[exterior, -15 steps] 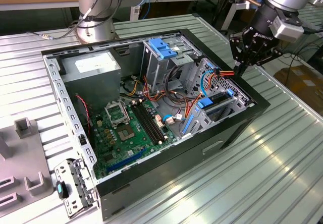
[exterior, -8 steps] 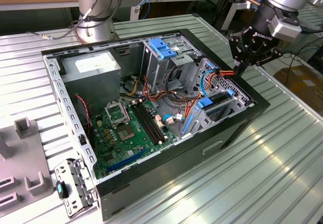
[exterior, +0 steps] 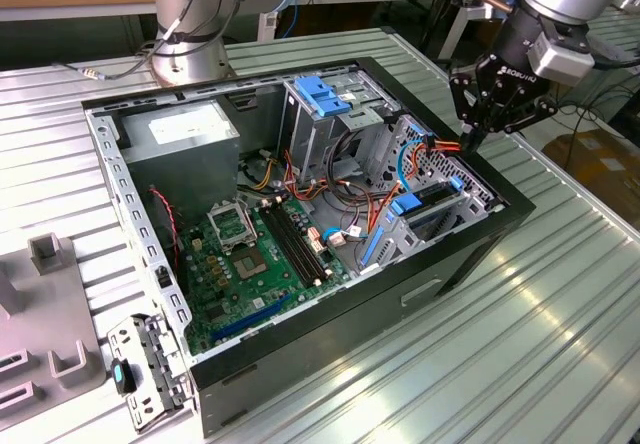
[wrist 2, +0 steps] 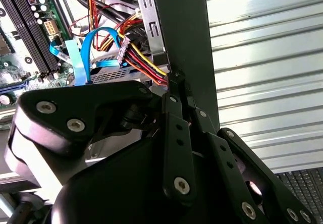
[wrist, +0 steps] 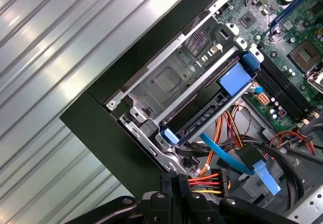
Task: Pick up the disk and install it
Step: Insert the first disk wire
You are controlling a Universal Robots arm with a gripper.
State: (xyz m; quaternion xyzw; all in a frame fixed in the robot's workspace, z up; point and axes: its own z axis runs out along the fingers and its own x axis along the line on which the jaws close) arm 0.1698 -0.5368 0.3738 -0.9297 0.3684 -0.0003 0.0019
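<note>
On the ribbed metal table, open computer case lying on its side; inside its corner bay, the disk sits slotted, dark edge in blue carrier with blue end tab; black gripper above that corner, fingers pinched around the bundled power cable.

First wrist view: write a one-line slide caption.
Black claw poised at the rim of the open computer case, beside the metal drive bay with its blue tab and bundled power cables.
</note>
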